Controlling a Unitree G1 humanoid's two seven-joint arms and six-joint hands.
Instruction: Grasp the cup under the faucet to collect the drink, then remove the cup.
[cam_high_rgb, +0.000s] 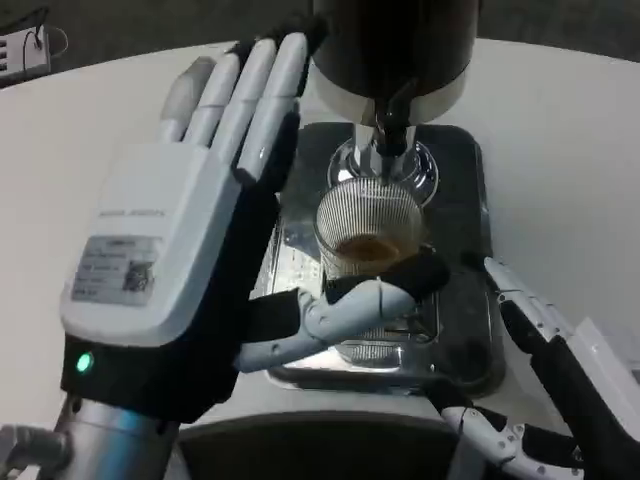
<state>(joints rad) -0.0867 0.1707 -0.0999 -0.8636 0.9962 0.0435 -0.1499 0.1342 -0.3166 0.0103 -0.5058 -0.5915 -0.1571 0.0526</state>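
Observation:
A clear ribbed glass cup (368, 225) with a little brown drink in it stands on the metal drip tray (462, 210), right under the dark faucet (392, 125) of the dispenser (395, 50). My left hand (185, 240) is raised at the cup's left with its palm toward the cup. Its fingers (250, 95) point straight up beside the dispenser, and its thumb (360, 300) is held well above the cup, only crossing in front of it in the view. My right hand (545, 350) is held up above the tray's right front corner, fingers apart and holding nothing.
The tray sits on a white round table (560, 130). At the far left edge lies a white power strip (25, 45). The dispenser body overhangs the cup from behind.

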